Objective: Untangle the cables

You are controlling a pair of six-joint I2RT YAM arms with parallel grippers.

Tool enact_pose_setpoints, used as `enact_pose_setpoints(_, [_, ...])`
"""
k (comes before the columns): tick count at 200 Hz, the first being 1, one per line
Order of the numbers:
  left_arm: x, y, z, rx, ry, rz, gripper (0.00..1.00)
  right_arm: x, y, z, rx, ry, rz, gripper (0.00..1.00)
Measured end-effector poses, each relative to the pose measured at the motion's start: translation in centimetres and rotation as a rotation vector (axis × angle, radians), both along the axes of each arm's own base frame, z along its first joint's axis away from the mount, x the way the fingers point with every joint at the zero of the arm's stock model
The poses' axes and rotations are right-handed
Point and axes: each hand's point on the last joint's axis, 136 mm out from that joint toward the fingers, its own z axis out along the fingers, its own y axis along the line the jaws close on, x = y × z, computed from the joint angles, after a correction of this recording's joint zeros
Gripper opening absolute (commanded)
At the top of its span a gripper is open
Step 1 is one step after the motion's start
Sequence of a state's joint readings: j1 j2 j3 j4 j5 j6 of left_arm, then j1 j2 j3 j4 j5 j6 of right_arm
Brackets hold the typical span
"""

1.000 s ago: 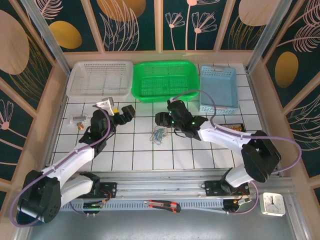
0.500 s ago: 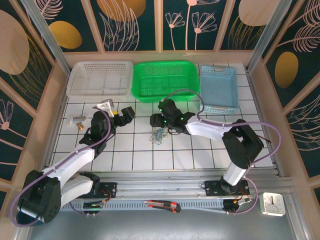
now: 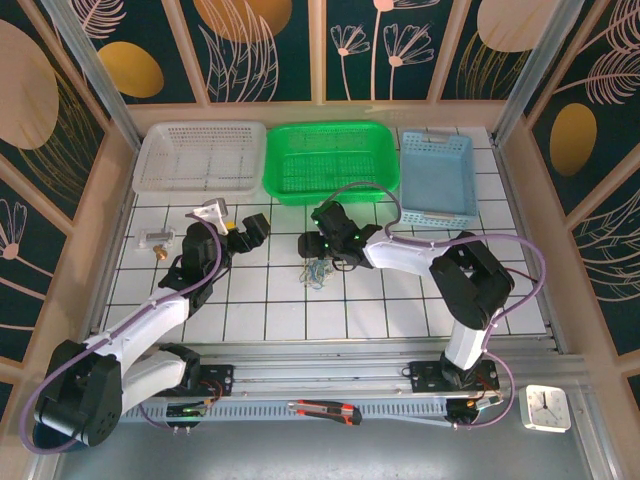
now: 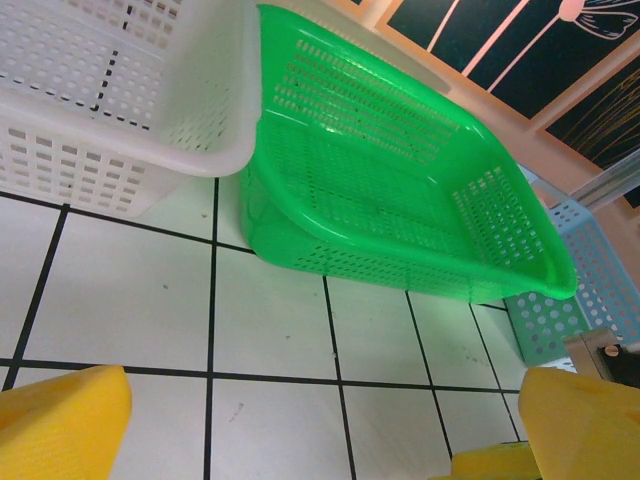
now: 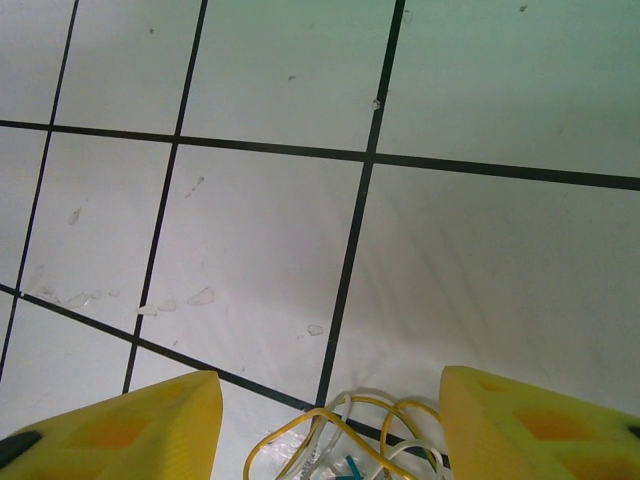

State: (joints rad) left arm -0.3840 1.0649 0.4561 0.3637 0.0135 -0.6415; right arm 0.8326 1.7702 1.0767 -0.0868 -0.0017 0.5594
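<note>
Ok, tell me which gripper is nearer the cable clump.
Right. The right gripper sits right beside the cables, on their far side, strands showing between its fingers. The left gripper is clearly farther off to their left.

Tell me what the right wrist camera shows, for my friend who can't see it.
A small tangle of thin tan, white and blue cables lies at the bottom edge, between two yellow jaws standing open on either side. Beyond it stretches a white tiled table with black grid lines.
</note>
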Motion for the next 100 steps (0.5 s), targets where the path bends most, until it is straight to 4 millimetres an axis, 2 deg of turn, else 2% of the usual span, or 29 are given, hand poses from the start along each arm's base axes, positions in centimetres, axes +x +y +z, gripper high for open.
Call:
enact_pose_setpoints(42, [0.0,0.0,0.0,0.0,0.0,0.0,0.99,-0.19,0.19,0.02,0.005,0.004,0.008,0.55])
enact_pose_setpoints(100, [0.0,0.0,0.0,0.0,0.0,0.0,0.99,-0.51,0.61,-0.11,0.016,0.016,0.021,0.47])
